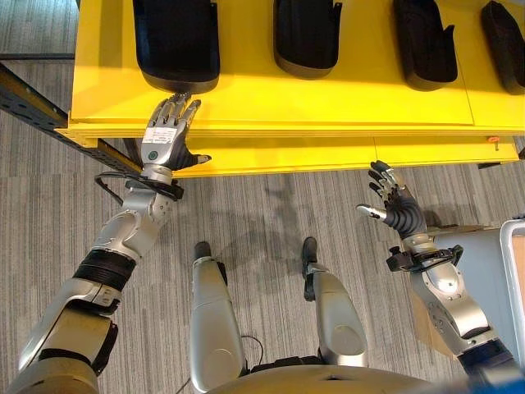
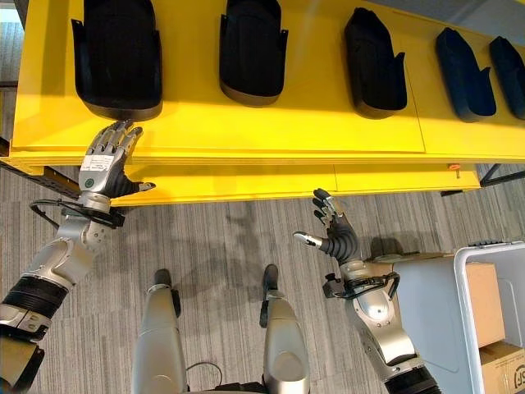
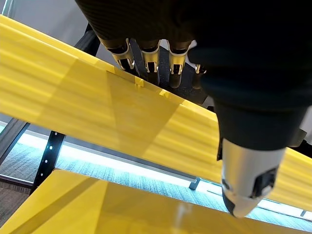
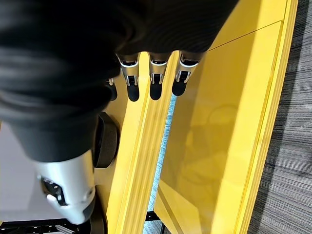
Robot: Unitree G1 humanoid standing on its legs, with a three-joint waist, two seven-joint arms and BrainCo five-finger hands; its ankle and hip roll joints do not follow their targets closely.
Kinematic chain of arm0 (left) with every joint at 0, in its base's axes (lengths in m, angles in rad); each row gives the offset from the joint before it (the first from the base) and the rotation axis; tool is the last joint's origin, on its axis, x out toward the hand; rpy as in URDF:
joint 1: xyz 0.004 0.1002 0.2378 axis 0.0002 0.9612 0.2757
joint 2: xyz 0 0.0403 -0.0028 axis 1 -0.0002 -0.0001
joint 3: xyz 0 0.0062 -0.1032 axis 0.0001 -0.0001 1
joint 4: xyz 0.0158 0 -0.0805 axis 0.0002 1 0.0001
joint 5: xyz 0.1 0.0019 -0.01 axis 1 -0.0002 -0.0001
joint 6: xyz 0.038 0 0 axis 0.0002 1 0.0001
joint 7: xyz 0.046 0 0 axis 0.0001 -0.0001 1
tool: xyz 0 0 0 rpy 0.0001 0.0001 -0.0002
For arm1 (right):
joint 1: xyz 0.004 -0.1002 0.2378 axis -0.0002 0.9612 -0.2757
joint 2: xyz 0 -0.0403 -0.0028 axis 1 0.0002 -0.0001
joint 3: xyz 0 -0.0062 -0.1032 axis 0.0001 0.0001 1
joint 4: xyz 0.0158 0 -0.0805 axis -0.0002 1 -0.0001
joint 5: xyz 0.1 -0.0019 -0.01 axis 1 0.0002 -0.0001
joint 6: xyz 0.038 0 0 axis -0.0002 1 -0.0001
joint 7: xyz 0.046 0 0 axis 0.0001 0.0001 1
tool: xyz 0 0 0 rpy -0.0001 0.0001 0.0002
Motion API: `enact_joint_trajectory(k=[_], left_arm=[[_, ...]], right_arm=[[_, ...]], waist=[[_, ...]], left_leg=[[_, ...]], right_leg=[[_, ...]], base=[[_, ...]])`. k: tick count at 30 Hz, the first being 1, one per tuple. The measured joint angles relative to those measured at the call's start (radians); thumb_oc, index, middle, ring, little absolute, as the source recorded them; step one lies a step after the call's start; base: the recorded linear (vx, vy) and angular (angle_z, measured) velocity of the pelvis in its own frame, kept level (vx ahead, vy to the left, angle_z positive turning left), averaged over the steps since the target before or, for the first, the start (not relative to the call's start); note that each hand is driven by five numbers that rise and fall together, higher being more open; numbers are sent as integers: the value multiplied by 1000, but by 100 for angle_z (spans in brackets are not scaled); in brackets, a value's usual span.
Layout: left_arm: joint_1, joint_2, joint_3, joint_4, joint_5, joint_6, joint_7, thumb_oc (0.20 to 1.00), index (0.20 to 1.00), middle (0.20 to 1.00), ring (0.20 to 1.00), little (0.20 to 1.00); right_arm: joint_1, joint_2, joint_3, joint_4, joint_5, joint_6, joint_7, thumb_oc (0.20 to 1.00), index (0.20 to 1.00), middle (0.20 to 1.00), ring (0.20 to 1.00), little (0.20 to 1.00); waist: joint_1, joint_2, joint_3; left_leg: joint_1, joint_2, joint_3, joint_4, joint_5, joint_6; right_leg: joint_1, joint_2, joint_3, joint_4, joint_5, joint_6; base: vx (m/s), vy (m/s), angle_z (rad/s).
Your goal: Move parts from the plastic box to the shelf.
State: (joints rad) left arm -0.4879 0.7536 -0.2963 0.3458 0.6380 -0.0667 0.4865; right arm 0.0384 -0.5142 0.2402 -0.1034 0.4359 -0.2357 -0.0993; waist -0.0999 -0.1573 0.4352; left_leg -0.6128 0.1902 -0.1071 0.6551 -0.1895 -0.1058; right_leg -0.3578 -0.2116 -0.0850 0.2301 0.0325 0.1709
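Left hand [image 1: 164,135] flat-fingered at shelf [image 1: 271,107] edge, upper left — just below a seated part [image 1: 176,41]; right hand [image 1: 398,205] spread, empty.

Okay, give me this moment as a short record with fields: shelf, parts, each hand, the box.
shelf: yellow shelf, a lower yellow level under its front edge
parts: five black parts in a row on the shelf; leftmost part is the largest
left hand: left hand open, fingers straight on the shelf's front edge just below the leftmost part, holding nothing
right hand: right hand open, raised over the floor in front of the shelf, holding nothing
box: plastic box at the robot's right, with cardboard boxes inside
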Motion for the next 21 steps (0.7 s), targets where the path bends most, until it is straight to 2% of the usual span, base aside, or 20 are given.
enact_joint_trajectory(k=[21], left_arm=[[-46,0,-19,43,-29,14,27,1000,1000,1000,1000,1000]], right_arm=[[2,-5,0,0,1,0,5,1000,1000,1000,1000,1000]], waist=[[-7,-5,-2]], left_leg=[[-15,1,8,25,-10,5]], right_leg=[[-20,-1,17,16,-4,3]], base=[[3,2,-1]])
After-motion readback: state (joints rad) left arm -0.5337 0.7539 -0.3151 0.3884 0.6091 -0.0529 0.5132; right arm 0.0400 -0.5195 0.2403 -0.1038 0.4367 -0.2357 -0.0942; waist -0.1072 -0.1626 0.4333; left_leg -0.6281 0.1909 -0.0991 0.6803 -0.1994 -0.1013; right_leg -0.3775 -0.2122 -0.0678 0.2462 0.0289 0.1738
